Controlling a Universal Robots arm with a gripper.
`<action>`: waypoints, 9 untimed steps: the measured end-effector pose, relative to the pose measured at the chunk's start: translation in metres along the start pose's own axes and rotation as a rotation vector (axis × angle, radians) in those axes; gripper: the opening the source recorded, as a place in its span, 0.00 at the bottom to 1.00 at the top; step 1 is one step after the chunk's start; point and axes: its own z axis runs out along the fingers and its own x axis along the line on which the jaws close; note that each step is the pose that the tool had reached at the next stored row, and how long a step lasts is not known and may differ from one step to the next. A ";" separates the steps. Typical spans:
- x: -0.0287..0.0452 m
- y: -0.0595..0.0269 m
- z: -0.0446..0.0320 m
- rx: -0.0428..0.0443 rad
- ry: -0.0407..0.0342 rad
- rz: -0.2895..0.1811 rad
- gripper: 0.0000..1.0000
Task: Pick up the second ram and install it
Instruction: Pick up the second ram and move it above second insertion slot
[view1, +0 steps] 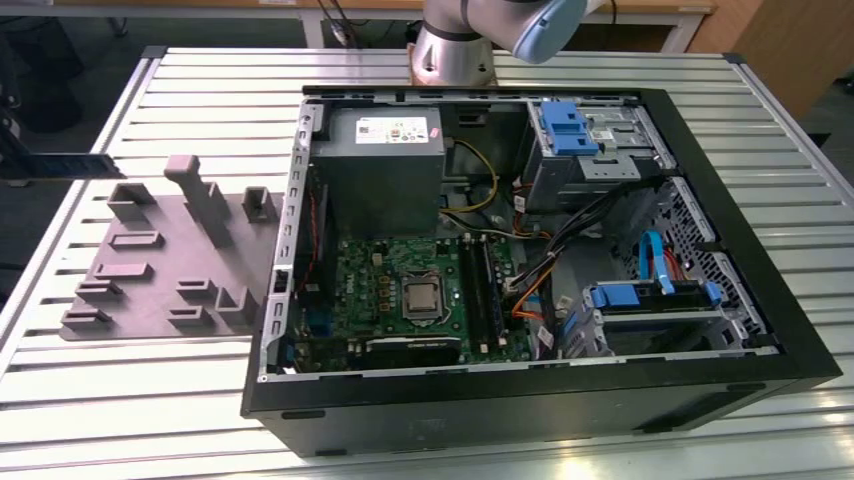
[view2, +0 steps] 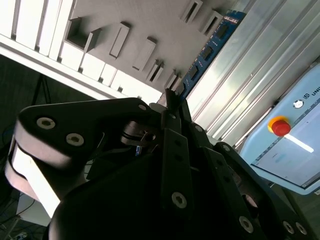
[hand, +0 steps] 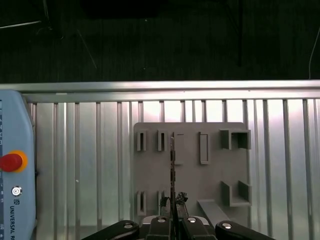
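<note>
The claw grips the second ram near the grey tray on the slatted table (dark floor beyond).

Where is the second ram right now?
The second ram is held in the gripper at the exterior view's far left, just left of the grey tray and outside the computer case.

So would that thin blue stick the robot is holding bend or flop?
Probably stiff: the second ram juts straight out from the gripper without drooping. Likely light, as it looks very thin edge-on in the first wrist view. Perhaps fragile, with bare chips on its face in the second wrist view.
</note>
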 end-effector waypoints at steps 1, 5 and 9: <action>0.0000 0.0000 -0.0008 -0.0001 0.0000 0.000 0.14; -0.0001 0.0001 -0.0036 0.0000 -0.0001 0.000 0.14; -0.0002 0.0002 -0.0074 0.0000 0.0000 0.000 0.14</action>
